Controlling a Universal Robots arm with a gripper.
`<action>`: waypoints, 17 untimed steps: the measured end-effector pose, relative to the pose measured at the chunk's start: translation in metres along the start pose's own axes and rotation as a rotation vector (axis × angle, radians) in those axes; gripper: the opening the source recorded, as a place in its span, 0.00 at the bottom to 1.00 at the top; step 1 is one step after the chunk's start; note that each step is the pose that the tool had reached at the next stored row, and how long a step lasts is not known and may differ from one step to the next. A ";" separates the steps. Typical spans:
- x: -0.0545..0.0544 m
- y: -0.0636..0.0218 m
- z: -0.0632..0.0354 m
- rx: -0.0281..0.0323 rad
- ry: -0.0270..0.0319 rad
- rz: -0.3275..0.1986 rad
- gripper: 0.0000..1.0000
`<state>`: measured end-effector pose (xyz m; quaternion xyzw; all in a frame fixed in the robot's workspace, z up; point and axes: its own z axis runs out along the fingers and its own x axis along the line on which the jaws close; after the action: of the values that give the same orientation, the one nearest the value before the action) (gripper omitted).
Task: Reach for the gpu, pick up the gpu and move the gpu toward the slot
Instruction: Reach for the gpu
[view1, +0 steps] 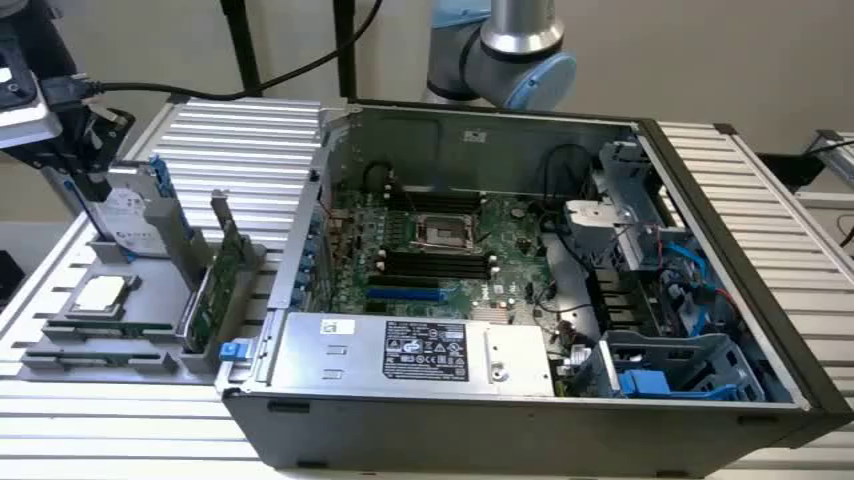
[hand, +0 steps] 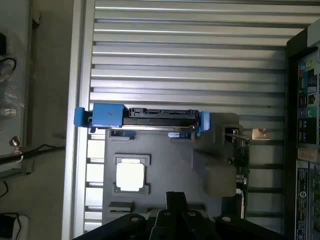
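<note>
The gpu (view1: 220, 285), a thin green card with a silver bracket at its far end, stands on edge in a grey parts holder (view1: 147, 280) at the exterior view's left. From the wrist view the gpu (hand: 243, 157) appears edge-on beside its bracket (hand: 260, 134). My gripper (view1: 87, 185) hangs above the holder's far left corner, close to the hard drive and apart from the gpu. The gripper (hand: 175, 202) holds nothing that I can see. The open computer case (view1: 694, 300) holds the motherboard with a blue slot (view1: 400, 295).
A silver hard drive with blue rails (view1: 134, 215) (hand: 150, 117) stands in the holder next to the gripper. A processor chip (view1: 100, 295) (hand: 131, 176) and memory sticks (view1: 80, 330) lie in the holder. The case wall (hand: 305, 100) rises beside the gpu. Cables trail behind.
</note>
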<state>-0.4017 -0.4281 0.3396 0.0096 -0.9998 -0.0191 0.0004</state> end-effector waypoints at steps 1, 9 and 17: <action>0.000 0.0000 0.0000 0.0000 0.0000 0.000 0.11; 0.000 0.0000 0.0000 0.0000 0.0000 0.000 0.11; -0.003 -0.0027 -0.0001 0.0001 0.0002 0.000 0.11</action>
<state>-0.3988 -0.4308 0.3396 0.0095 -0.9998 -0.0191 0.0005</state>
